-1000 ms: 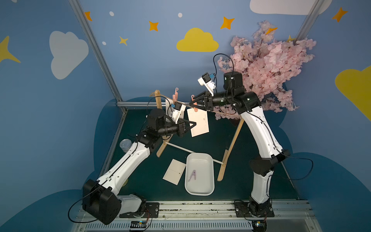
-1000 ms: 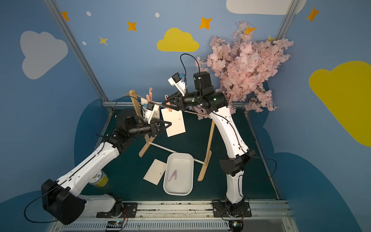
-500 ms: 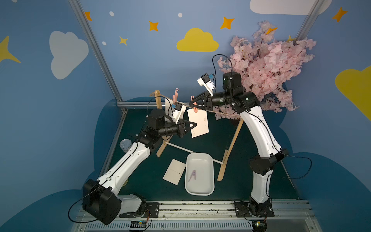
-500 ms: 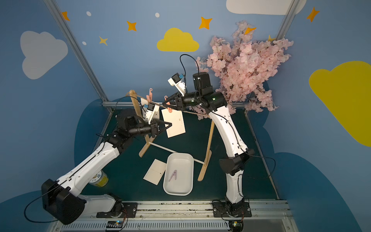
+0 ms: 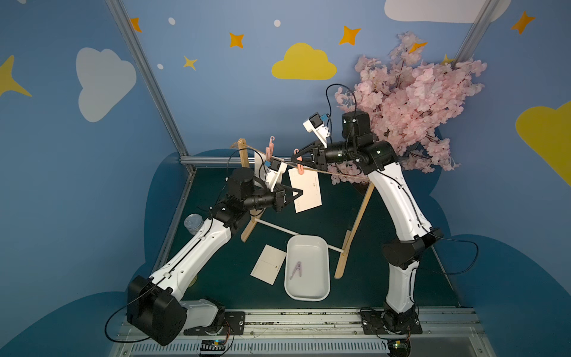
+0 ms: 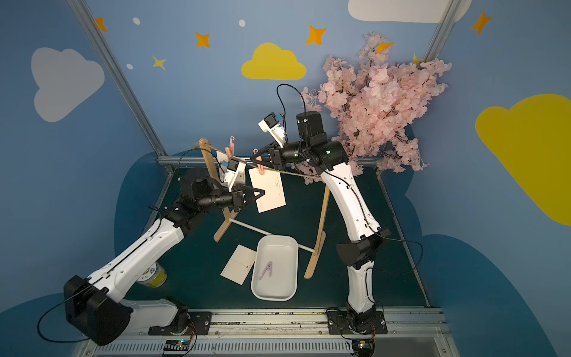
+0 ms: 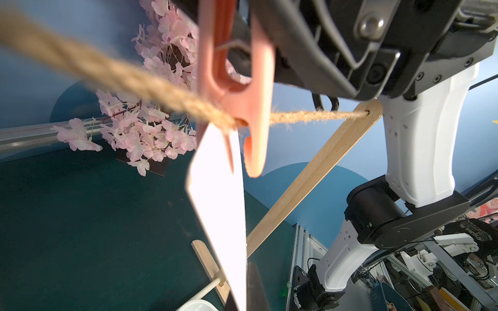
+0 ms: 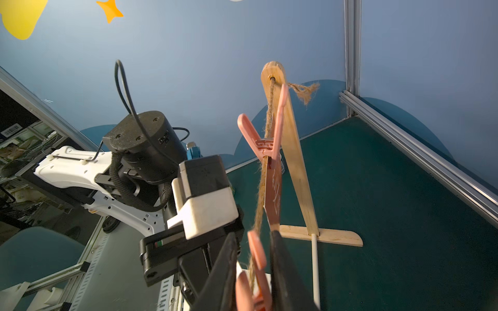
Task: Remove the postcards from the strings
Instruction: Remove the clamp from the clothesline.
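Has narrowed the right gripper (image 5: 295,159) since a second ago onto the pink peg (image 7: 239,88) midway along the twine (image 5: 335,174), splaying it open on the hanging postcard (image 5: 307,193), clamped at its left edge by the closed left gripper (image 5: 297,195), so probably ready to pull free.

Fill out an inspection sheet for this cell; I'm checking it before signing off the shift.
Surface: dark green mat; flat postcard lies beside white tray.
Job's things: twine spans both posts; hanging postcard pegged on it; third postcard pegged behind left wrist camera.
Clutter: spare peg in tray; jar beside left arm.
Hands: left hand shut on hanging postcard's edge; right hand shut on its pink peg.
Cables: black cable loops above right arm.
Surroundings: blue walls; blossom branch behind.
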Robot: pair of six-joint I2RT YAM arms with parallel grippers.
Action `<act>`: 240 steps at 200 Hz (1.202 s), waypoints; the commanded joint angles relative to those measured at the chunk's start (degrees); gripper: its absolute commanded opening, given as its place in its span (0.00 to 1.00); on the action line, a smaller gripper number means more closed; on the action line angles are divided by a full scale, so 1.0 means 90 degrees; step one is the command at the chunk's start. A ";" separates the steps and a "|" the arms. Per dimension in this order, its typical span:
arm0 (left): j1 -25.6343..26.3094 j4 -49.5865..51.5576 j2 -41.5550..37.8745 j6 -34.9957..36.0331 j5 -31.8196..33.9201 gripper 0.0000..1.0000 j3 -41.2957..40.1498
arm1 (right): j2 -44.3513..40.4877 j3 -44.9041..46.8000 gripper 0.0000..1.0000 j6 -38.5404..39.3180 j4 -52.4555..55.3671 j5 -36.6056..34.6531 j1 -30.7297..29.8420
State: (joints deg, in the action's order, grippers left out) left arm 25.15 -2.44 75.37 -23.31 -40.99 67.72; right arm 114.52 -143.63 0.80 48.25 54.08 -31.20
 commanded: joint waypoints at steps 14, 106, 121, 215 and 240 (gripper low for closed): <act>-0.0030 -0.0200 -0.0025 0.0100 -0.0016 0.03 0.0190 | 0.0068 -0.0148 0.00 -0.0054 0.0098 0.0053 -0.0029; -0.0025 -0.0345 -0.0034 -0.0088 -0.0045 0.03 -0.0019 | -0.0360 0.0020 0.00 -0.0073 -0.0127 -0.0800 -0.0059; -0.0028 -0.0306 -0.0025 -0.0095 -0.0023 0.03 -0.0023 | -0.0497 0.0269 0.00 -0.0139 -0.0371 -0.0920 -0.0060; 0.0009 -0.0266 -0.0017 -0.0136 -0.0035 0.04 -0.0080 | -0.1049 0.1005 0.00 -0.0387 -0.1128 -0.1314 -0.0059; 0.0010 -0.0268 -0.0042 -0.0139 -0.0028 0.03 -0.0103 | -0.1142 0.1148 0.00 -0.0440 -0.1278 -0.1417 -0.0059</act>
State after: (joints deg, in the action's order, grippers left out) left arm 25.15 -3.51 75.37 -24.45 -40.93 67.64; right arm 106.96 -134.39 -2.22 39.55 42.78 -31.44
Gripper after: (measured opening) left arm 0.047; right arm 0.166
